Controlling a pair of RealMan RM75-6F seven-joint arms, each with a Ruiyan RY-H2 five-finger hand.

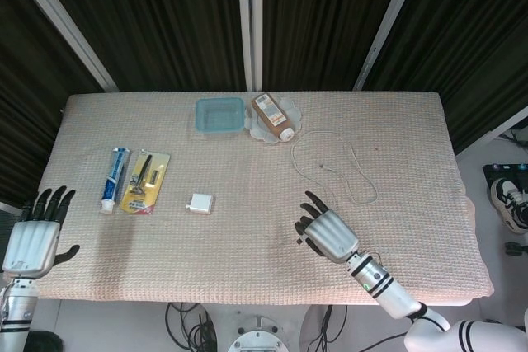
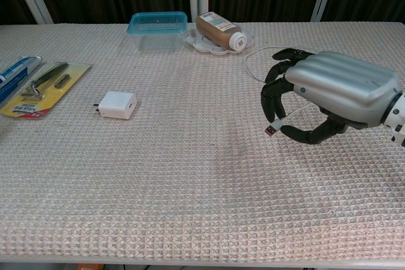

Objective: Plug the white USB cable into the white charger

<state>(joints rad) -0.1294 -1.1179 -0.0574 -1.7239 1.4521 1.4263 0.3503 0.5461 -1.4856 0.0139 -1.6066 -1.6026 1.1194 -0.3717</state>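
The white charger (image 1: 200,203) (image 2: 118,104) lies flat on the woven mat, left of centre. From the right half of the table, the white USB cable (image 1: 360,180) (image 2: 255,56) loops toward my right hand (image 1: 330,233) (image 2: 335,86). That hand hovers above the mat, right of the charger, and pinches the cable's end between fingers and thumb. The USB plug (image 2: 272,129) sticks out below the fingers, pointing down and left. My left hand (image 1: 33,238) hangs by the table's front left corner, fingers spread and holding nothing.
A blue lidded container (image 1: 219,113) (image 2: 157,23) and a brown bottle (image 1: 272,115) (image 2: 218,30) lying on a white dish stand at the back. A toothpaste tube (image 1: 115,177) (image 2: 16,71) and a razor pack (image 1: 146,181) (image 2: 44,86) lie at the left.
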